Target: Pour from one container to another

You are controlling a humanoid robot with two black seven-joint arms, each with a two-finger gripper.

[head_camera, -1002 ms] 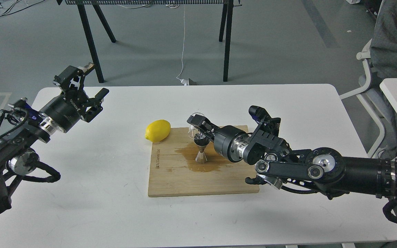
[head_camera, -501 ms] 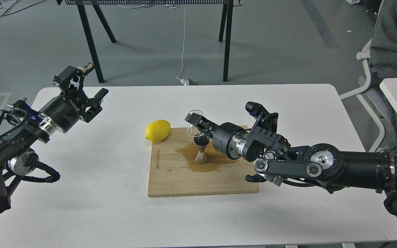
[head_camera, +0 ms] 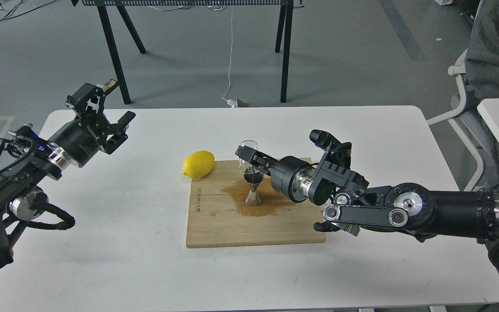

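Observation:
The tiny clear cup is held tilted just above and behind the steel jigger, with my right gripper shut on it. The jigger stands upright on the wooden board, its upper cone dark with liquid, in the middle of a brown wet patch. My left gripper hovers open over the table's far left corner, far from the board, holding nothing.
A yellow lemon lies at the board's far left corner, touching the white table. Black table legs stand on the floor behind. A chair and a second white table are at the right edge.
My right gripper has shifted slightly with the cup, lifting then settling back near the jigger's mouth; the wrist rolled a little. The left arm has barely moved.

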